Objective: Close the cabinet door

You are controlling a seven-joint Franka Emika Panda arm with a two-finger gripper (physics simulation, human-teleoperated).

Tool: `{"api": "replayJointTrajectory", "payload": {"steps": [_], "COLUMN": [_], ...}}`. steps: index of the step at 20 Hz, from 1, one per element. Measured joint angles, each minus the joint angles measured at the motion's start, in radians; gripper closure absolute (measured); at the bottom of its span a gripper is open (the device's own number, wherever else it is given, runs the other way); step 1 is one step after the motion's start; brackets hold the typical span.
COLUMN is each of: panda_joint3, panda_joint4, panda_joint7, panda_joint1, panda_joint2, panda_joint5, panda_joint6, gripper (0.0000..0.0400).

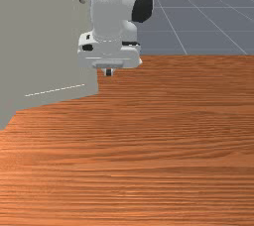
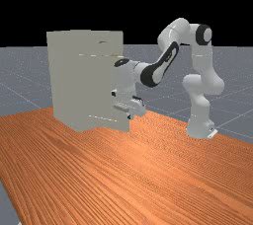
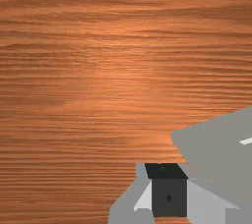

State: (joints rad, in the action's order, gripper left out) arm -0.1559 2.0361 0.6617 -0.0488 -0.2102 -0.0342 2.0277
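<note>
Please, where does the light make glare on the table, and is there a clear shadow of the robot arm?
Front view: the wooden table looks paler toward the lower left. Far view: soft glare below the cabinet door, no clear shadow from the arm. Wrist view: a soft-edged glow on the wood.

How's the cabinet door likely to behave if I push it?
The door looks stiff: a flat, straight-edged panel. It probably swings rather than slides, as it stands angled from the cabinet body. Pushing near its outer edge, beside the pincer, should turn it easiest.
</note>
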Motion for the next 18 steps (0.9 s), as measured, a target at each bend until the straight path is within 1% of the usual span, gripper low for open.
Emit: {"api": "replayJointTrajectory", "payload": {"steps": [4, 7, 10, 12, 14, 18], "panda_joint3": [-0.038, -0.085, -0.132, -0.171, -0.225, -0.327], "panda_joint4": [0.117, 0.212, 0.239, 0.247, 0.256, 0.261], "panda_joint7": [0.003, 0.007, 0.008, 0.003, -0.006, -0.06], "panda_joint1": [-0.003, 0.002, 0.005, 0.01, 0.021, 0.049], "panda_joint2": [0.066, 0.119, 0.122, 0.116, 0.11, 0.1], "panda_joint5": [-0.073, -0.117, -0.141, -0.159, -0.189, -0.222], "panda_joint6": [0.08, 0.157, 0.195, 0.229, 0.259, 0.312], "gripper": [0.04, 0.04, 0.04, 0.04, 0.04, 0.04]}}
